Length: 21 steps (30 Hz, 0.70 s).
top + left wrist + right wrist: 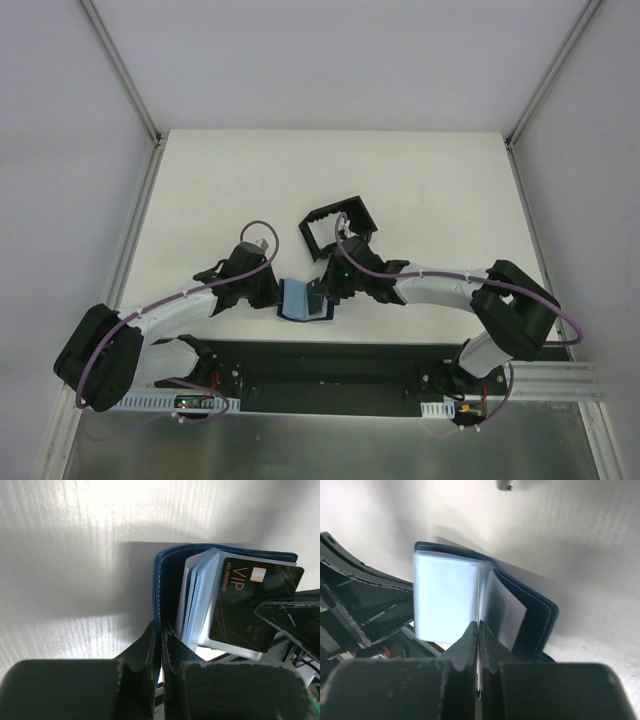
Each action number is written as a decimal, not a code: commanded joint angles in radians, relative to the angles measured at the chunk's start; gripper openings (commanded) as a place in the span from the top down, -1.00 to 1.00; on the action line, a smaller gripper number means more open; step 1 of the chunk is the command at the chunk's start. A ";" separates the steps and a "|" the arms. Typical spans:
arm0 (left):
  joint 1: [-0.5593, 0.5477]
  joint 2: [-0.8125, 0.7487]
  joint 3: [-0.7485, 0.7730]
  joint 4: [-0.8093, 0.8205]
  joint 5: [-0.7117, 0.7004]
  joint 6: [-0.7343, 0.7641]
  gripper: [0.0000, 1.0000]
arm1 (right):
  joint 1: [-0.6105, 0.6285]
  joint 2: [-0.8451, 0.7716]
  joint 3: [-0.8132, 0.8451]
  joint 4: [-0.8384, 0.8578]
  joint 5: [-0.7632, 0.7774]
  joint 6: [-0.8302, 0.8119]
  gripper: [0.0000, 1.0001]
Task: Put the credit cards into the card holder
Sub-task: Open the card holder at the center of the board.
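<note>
White tabletop [420, 180] below, the left gripper [161, 630], clamped shut on the navy card holder [167, 580] open between the arms, should brace it while the right gripper [478, 630], seemingly pinched on the black VIP credit card [245, 605], slides it squarely into the clear sleeves [197, 600].

A flat cream-white worktop [420, 180] sits between plain pale-grey panel walls [320, 60] (one at the back, one on each side). Slim aluminium corner posts [120, 70] rise at the far corners. A black mounting plate [330, 365] lines the near edge, with a brushed metal sheet [330, 450] beyond. The light is soft and even.
</note>
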 commanded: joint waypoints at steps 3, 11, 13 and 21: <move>0.006 0.024 -0.056 -0.016 0.004 0.037 1.00 | 0.002 -0.046 -0.096 0.088 0.018 0.001 0.99; 0.001 0.074 -0.090 0.048 0.001 0.012 1.00 | -0.002 0.043 -0.195 0.418 -0.036 0.119 0.99; -0.004 0.087 -0.094 0.061 -0.004 0.003 1.00 | -0.005 0.056 -0.215 0.467 -0.037 0.141 0.99; -0.021 0.136 -0.101 0.079 0.015 0.006 1.00 | -0.016 0.090 -0.311 0.616 -0.002 0.247 0.99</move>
